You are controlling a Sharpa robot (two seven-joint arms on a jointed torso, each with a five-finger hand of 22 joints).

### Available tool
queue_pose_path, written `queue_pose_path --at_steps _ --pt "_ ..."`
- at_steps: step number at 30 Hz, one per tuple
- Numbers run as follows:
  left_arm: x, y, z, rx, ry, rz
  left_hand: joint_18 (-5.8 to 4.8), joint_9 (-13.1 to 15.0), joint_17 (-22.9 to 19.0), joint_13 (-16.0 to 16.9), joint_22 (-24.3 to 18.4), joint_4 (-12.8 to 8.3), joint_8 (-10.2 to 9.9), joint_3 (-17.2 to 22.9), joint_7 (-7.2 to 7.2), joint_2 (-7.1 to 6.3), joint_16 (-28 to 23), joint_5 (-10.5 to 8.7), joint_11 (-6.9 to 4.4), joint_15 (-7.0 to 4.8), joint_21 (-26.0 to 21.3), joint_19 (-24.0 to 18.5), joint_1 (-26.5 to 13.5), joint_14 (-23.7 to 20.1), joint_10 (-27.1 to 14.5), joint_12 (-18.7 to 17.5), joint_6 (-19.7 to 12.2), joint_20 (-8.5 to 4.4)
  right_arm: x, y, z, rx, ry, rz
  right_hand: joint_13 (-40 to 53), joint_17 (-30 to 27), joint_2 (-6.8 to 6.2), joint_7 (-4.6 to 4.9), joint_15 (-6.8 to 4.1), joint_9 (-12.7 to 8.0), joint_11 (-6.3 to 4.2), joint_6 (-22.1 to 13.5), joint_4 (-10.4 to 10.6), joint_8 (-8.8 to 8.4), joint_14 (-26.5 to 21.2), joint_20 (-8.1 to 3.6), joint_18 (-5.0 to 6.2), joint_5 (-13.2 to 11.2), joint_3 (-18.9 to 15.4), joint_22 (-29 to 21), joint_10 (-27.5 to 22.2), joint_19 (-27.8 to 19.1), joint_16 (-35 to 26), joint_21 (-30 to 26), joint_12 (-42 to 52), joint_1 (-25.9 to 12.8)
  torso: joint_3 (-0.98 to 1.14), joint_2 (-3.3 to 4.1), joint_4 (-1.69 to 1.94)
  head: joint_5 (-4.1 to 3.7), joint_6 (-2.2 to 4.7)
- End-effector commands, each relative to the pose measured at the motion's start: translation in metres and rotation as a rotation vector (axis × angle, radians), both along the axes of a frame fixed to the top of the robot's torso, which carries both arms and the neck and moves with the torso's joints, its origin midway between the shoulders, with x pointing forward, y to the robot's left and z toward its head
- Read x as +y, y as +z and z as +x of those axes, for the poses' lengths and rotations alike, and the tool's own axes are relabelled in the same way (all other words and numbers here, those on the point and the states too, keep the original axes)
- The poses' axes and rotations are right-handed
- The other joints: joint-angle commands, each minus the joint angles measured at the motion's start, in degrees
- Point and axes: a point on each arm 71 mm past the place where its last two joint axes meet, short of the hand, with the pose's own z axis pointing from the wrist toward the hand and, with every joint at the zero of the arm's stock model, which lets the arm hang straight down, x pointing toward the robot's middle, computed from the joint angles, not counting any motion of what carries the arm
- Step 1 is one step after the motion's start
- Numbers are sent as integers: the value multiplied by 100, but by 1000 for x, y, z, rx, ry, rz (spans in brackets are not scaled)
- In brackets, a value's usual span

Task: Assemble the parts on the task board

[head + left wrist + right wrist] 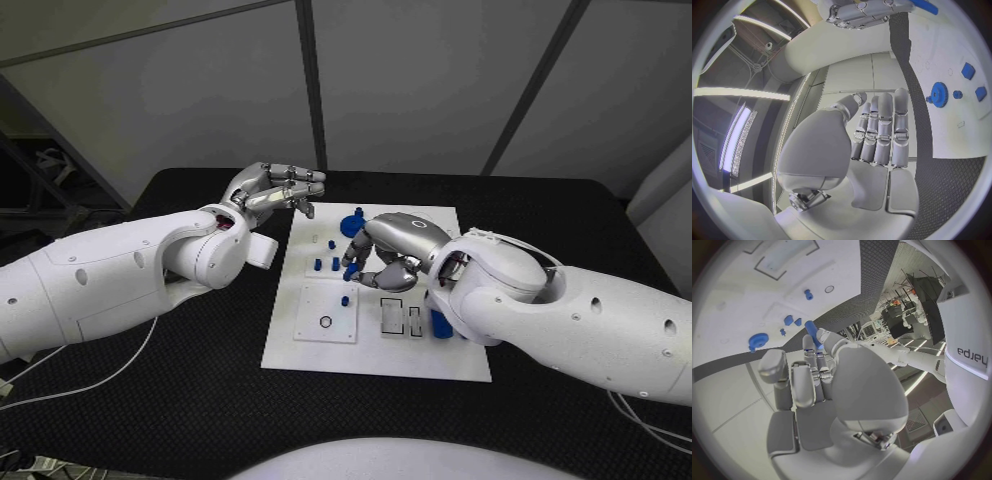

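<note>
The right robot hand point(817, 385) pinches a smooth blue peg point(812, 332) over the flat white task board point(433, 355); the left robot hand point(274, 190) hovers, fingers apart.

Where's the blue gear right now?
In the head view the blue gear lies at the far end of the task board, just left of the right hand and below the left hand.

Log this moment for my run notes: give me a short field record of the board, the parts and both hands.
board: white task board on the black table
loose parts: blue gear and small blue pieces on the board
right hand: over the board, fingers holding a blue peg
left hand: at the board's far left corner, fingers curled, holding nothing
</note>
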Motion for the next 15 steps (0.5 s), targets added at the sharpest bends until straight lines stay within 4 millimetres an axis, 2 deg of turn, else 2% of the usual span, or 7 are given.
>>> queue_pose_path --at_steps 1,6,15 --pt "-3 1 0 -2 -15 -8 28 0 -5 10 -9 10 -24 -30 13 34 -22 -9 -3 2 -26 -38 18 -51 -43 8 -35 16 13 -4 -6 10 49 30 5 -1 53 -12 -37 4 -13 28 44 21 258 -3 -22 2 6 1 30 22 23 14 5 2 2 6 -10 33 -7" --pt "-4 1 0 -2 -19 -10 28 0 -5 10 -9 10 -24 -30 13 34 -22 -9 -3 2 -26 -38 18 -51 -43 8 -35 16 26 -16 -13 35 86 17 4 -5 56 -11 -37 4 -12 26 44 19 257 -4 -23 5 6 3 28 24 21 15 3 3 3 7 -10 73 -30" --pt "-6 1 1 -2 -22 -11 28 0 -5 10 -9 10 -24 -30 13 34 -22 -9 -3 2 -26 -38 18 -51 -43 8 -35 16 36 -40 -17 81 113 -32 4 0 60 -7 -37 3 -10 17 28 11 258 -7 -23 26 10 2 21 23 27 15 -11 24 6 6 -7 123 -73"
